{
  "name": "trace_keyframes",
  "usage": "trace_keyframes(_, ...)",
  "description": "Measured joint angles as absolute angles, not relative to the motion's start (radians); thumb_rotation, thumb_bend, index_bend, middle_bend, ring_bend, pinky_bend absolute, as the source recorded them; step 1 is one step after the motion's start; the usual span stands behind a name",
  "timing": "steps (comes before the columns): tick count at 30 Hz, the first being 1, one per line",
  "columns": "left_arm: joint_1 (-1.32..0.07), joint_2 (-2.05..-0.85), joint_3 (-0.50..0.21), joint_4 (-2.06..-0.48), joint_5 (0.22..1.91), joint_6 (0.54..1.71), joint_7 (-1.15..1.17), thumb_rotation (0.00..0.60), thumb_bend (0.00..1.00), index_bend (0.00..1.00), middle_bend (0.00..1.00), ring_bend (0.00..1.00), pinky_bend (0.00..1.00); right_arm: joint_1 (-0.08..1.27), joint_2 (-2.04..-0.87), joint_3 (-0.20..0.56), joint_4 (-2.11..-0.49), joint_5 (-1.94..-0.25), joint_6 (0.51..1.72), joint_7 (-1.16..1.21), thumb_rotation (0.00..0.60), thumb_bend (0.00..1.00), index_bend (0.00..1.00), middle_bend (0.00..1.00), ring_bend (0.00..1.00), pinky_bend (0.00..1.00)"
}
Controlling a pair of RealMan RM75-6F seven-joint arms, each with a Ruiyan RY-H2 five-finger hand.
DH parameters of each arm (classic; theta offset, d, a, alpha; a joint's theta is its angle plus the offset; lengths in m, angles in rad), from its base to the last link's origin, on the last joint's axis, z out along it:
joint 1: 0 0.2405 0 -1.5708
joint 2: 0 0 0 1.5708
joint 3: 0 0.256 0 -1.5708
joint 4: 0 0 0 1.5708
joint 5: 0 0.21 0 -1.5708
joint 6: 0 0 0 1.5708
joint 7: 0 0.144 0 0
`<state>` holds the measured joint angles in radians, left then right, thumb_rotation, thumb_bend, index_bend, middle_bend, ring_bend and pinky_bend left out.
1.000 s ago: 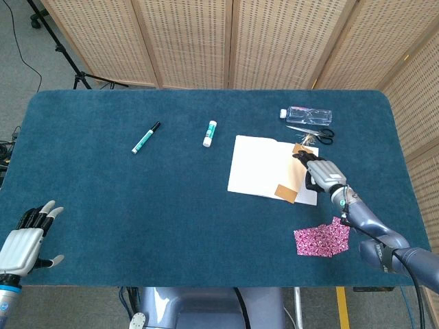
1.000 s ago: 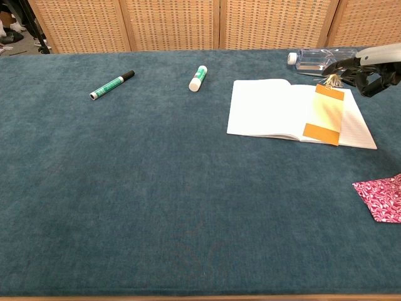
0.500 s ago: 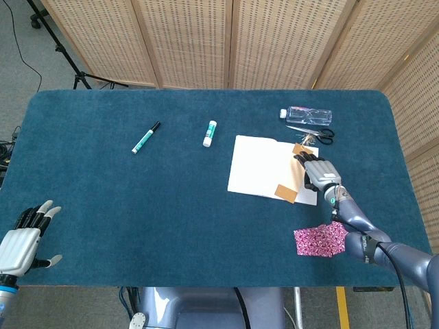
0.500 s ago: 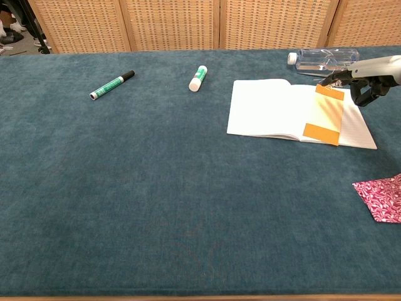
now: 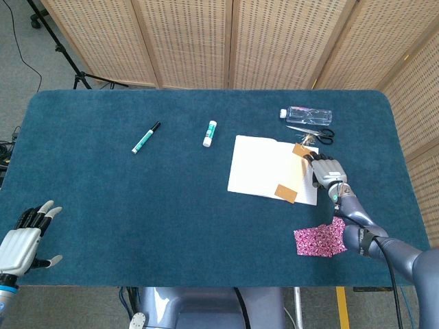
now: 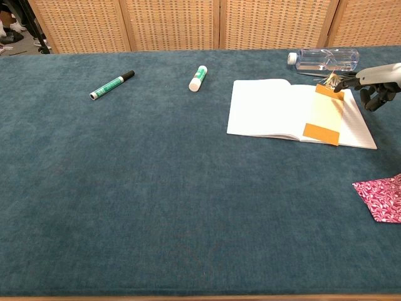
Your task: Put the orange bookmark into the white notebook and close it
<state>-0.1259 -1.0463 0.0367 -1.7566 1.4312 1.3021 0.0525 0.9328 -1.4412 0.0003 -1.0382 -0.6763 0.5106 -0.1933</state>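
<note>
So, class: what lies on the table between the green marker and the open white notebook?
A white glue stick lies between the green marker and the white notebook, apart from both; otherwise only bare blue cloth. The head view shows it best.

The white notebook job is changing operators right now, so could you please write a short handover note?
Left robot hand: open, idle at the near left table edge.
Right robot hand: fingers curled, holding nothing, beside the orange bookmark's tasselled end.
Orange bookmark: lying across the right page of the white notebook, which lies open and flat.
Done: bookmark placed on the page.
Left: fold the cover over to close the notebook.
</note>
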Motion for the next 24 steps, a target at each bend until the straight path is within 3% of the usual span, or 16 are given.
trace_keyframes(24, -0.122, -1.045, 0.038, -1.757, 1.435, 1.308, 0.049, 0.6, 0.0, 0.0, 0.0, 0.0, 0.0, 0.96, -1.503, 0.002, -1.005, -0.638, 0.503, -0.287, 0.6, 1.0, 0.0, 0.02, 0.0, 0.11)
